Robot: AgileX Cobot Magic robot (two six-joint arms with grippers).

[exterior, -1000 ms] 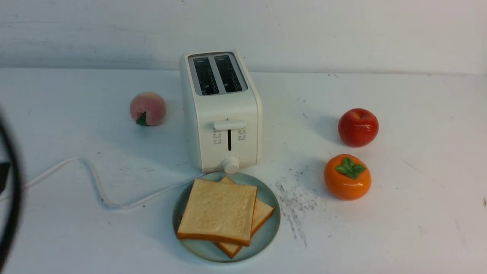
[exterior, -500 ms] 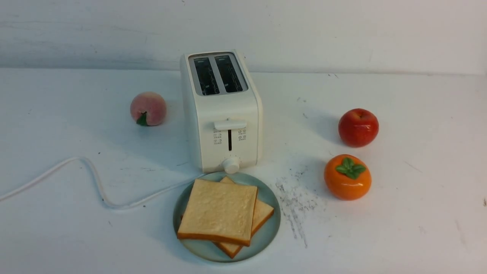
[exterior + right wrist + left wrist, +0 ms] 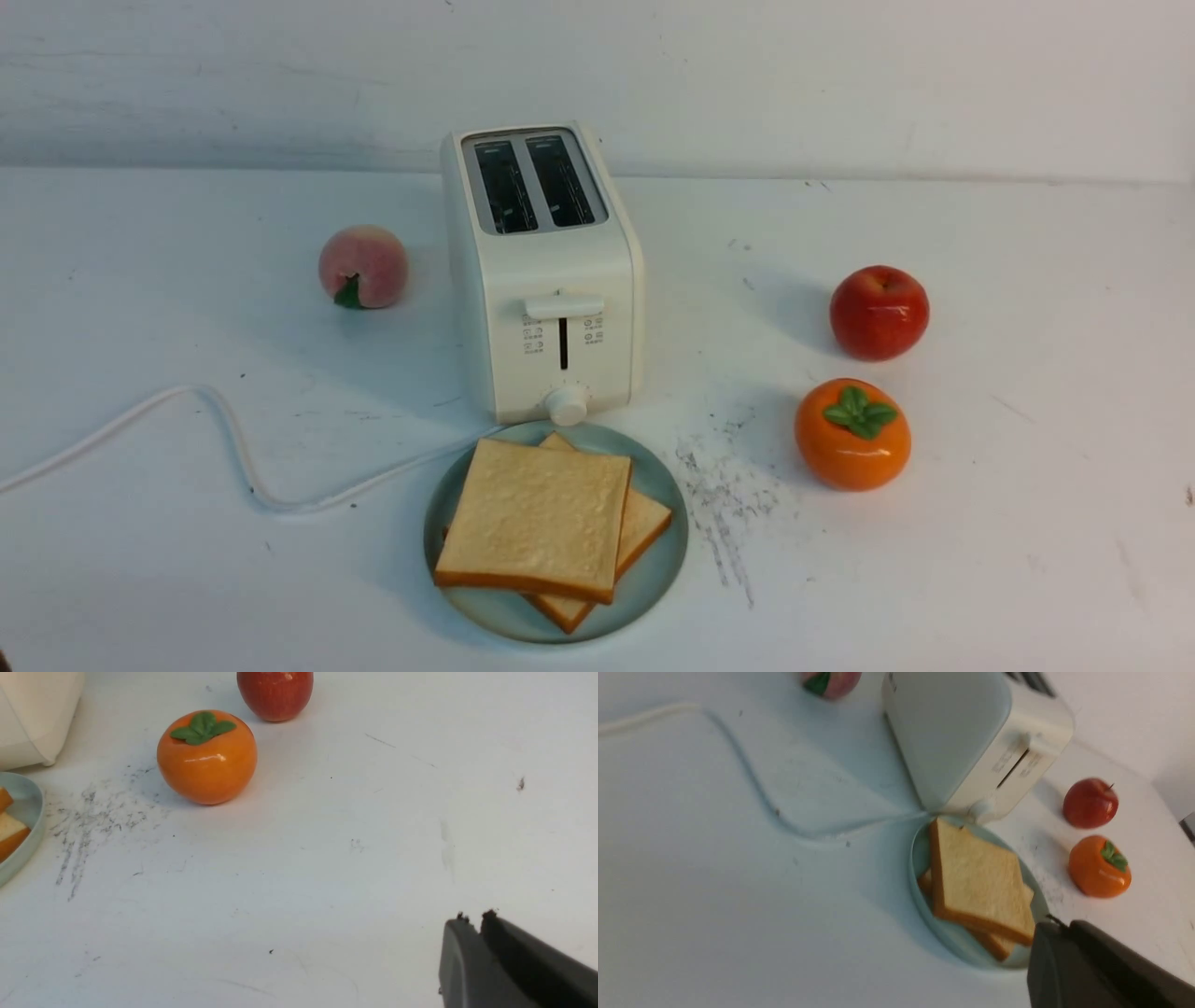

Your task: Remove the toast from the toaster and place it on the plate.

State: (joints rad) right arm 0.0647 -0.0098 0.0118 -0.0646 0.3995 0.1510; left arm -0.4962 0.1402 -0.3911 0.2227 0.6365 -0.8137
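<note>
Nearest to you, item one: your left gripper, dark grey and slender (image 3: 1064, 922), its fingers together, before the near side of the plate in the left wrist view. Item two: your right gripper, dark grey and slender (image 3: 475, 915), over the table (image 3: 327, 868), its fingertips close by each other; whether they meet, you cannot tell.

Item three: one round, shallow, pale blue-green plate with a low raised rim (image 3: 658, 579), flat on the white, scuffed table. On it, for your task, two square slices of toast, pale-faced and brown-crusted: the lower slice (image 3: 644, 527) lies turned at an angle on the plate, and the upper slice (image 3: 537, 518) rests across it, covering much of it.

Item four: one thin white cord (image 3: 280, 504), winding over the table on your left and running to the toaster's foot. Item five: one glossy orange persimmon with green leaves (image 3: 852, 434), to the right of the plate.

Item six: one cream-white, boxy, two-slot toaster (image 3: 560, 271), upright just behind the plate; its round knob (image 3: 567, 406) faces you, its front lever (image 3: 564, 306) sits at the top of its track, and both slots look dark inside.

Item seven: one shiny red apple (image 3: 879, 313), beyond the persimmon. Item eight: one pink peach with a green leaf (image 3: 364, 266), left of the toaster. Item nine: one white, faintly marked wall (image 3: 840, 84), behind everything
</note>
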